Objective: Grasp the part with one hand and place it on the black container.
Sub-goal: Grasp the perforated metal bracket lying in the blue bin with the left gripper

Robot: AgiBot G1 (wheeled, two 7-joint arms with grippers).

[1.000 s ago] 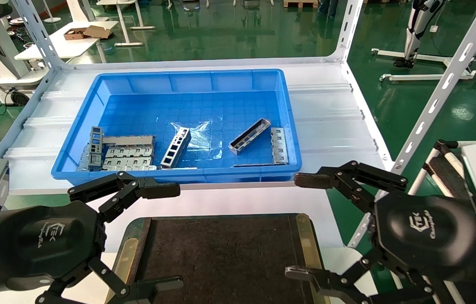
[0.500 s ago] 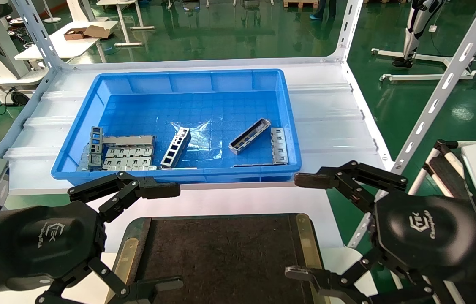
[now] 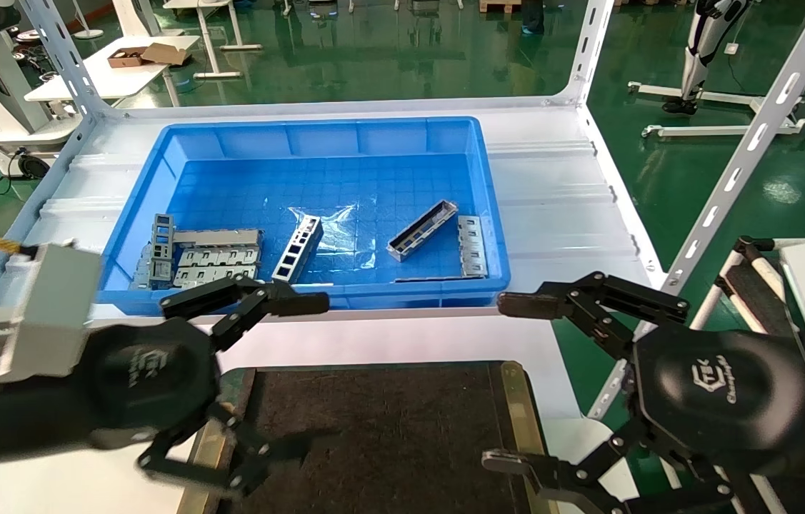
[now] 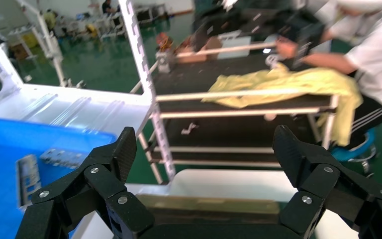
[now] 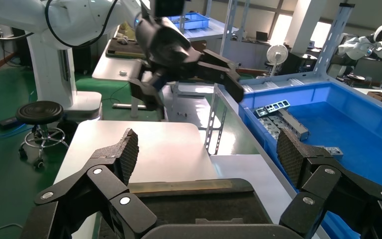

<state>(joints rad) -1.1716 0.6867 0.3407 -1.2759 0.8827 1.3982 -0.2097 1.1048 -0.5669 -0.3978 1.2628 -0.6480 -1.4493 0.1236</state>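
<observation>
The part, a slim silver-grey channel, lies at a slant in the right half of the blue bin. The black container sits on the table in front of the bin, its brass rail showing in the left wrist view and its black felt in the right wrist view. My left gripper hovers open and empty over the container's left edge, short of the bin's front wall. My right gripper hangs open and empty beside the container's right edge. Both wrist views show the jaws wide apart: left gripper, right gripper.
Inside the bin lie a ladder-like strip, a stack of slotted plates at the front left and another slotted plate beside the part. White shelf uprights stand at the right. A person works at a bench beyond.
My left arm has swung right and forward, its gripper now nearer the bin's front wall and over the container's left edge. The right arm and all the parts have stayed still.
</observation>
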